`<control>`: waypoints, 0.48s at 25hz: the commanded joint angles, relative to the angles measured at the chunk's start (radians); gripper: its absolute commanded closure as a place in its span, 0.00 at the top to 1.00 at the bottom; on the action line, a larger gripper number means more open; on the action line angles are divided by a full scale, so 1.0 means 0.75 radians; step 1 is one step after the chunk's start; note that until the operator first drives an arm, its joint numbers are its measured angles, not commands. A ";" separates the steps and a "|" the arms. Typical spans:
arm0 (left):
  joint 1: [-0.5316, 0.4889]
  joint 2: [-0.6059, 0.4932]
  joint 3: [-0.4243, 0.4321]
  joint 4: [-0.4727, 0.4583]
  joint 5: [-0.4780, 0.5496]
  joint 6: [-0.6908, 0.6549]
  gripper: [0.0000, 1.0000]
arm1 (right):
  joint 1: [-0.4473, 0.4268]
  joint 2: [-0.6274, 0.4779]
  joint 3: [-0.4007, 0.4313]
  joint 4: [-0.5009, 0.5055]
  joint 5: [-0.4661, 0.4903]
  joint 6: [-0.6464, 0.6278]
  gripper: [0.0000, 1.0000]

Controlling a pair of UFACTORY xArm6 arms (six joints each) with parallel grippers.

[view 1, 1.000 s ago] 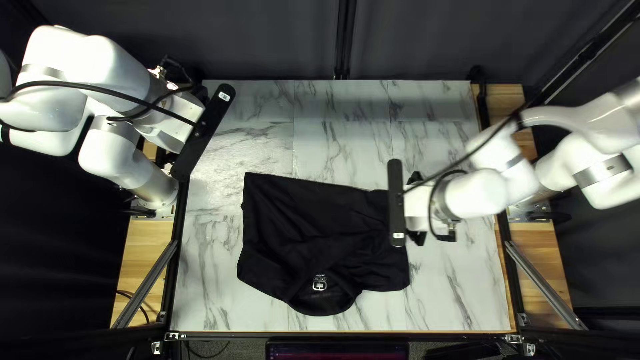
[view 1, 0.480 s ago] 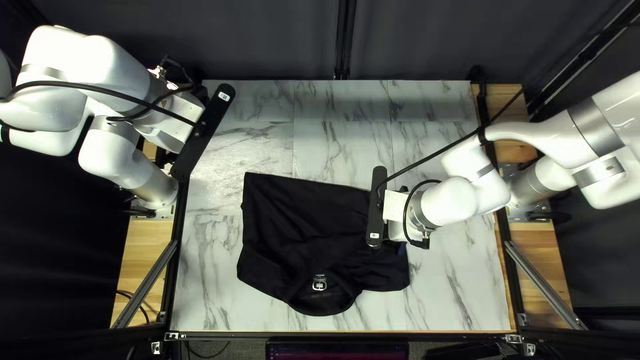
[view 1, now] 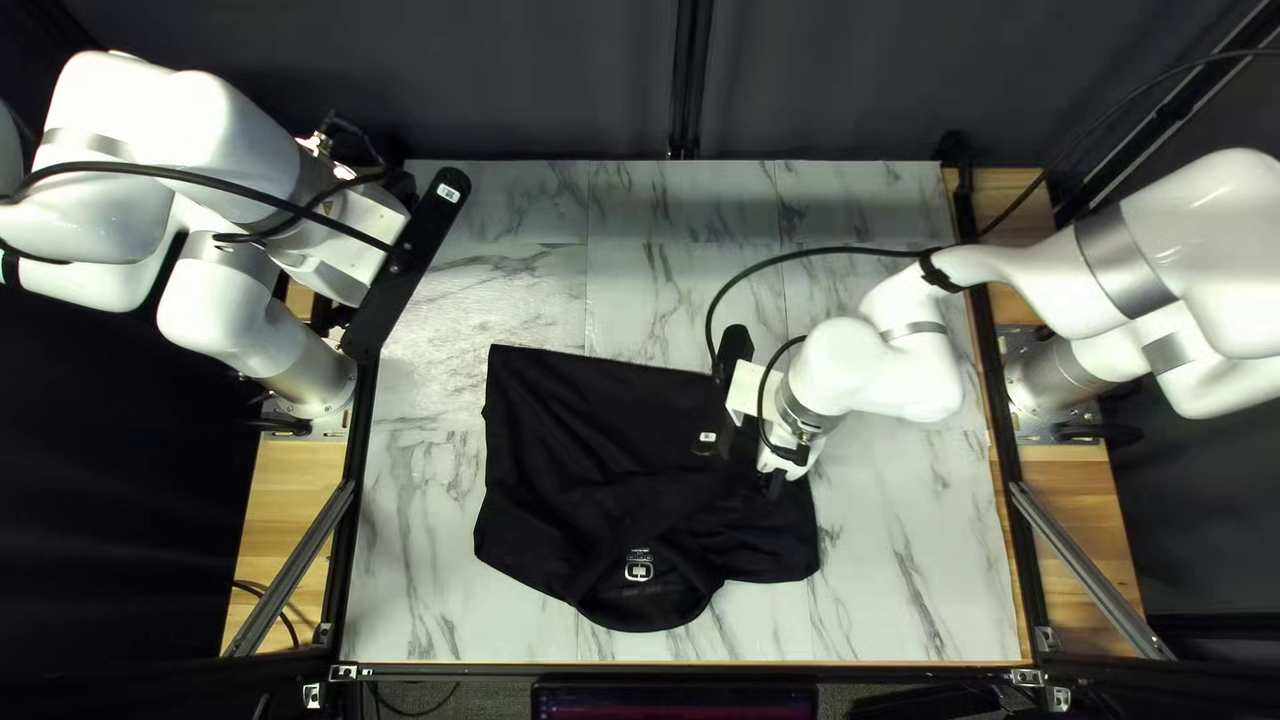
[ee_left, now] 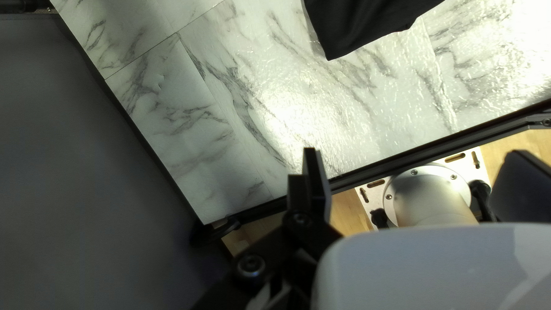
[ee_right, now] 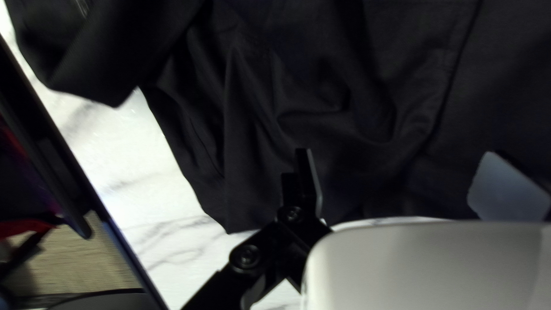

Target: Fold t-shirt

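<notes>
In the top left view a black t-shirt [view 1: 574,440] lies on the table, its collar and a white neck print toward the near edge, with creases beside the collar. My right gripper [view 1: 776,483] is over the shirt's right part. In the right wrist view the same gripper [ee_right: 396,152] stands open above creased shirt cloth [ee_right: 258,115]; whether it touches is unclear. My left gripper [view 1: 407,260] hangs at the table's far left, its fingertips hidden there. The left wrist view shows this gripper [ee_left: 414,152] open and holding nothing, a shirt corner [ee_left: 361,26] well ahead.
The marble-patterned tabletop [view 1: 680,294] shows beyond the shirt and along its sides. A black frame rail [view 1: 680,671] borders the near edge. My left arm's base [ee_left: 430,195] stands just past the table's edge, and a dark curtain [view 1: 534,80] hangs behind the far edge.
My right gripper has moved left over the shirt and turned, its black bar now tilted; the forearm has swung round with it. My left arm and the shirt look unchanged.
</notes>
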 commanded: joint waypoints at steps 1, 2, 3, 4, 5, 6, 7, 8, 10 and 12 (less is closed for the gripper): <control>0.000 0.000 0.000 0.000 0.000 0.000 1.00 | 0.009 -0.010 0.011 0.001 -0.027 0.035 1.00; 0.000 0.000 0.000 0.000 0.000 0.000 1.00 | 0.009 -0.010 0.011 0.001 -0.027 0.035 1.00; 0.000 0.000 0.000 0.000 0.000 0.000 1.00 | 0.009 -0.010 0.011 0.001 -0.027 0.035 1.00; 0.000 0.000 0.000 0.000 0.000 0.000 1.00 | 0.009 -0.010 0.011 0.001 -0.027 0.035 1.00; 0.000 0.000 0.000 0.000 0.000 0.000 1.00 | 0.008 -0.010 0.013 -0.003 -0.024 0.029 1.00; 0.000 0.000 0.000 0.000 0.000 0.000 1.00 | 0.002 0.011 -0.011 -0.009 0.003 0.039 1.00; 0.000 0.000 0.000 0.000 0.000 0.000 1.00 | -0.001 0.025 -0.023 -0.014 0.017 0.060 1.00; 0.000 0.000 0.000 0.000 0.000 0.000 1.00 | -0.006 0.045 -0.038 -0.029 0.037 0.115 1.00; 0.000 0.000 0.000 0.000 0.000 0.000 1.00 | -0.015 0.053 -0.032 -0.032 0.042 0.176 1.00; 0.000 0.000 0.000 0.000 0.000 0.000 1.00 | -0.029 0.053 -0.012 -0.006 0.036 0.213 1.00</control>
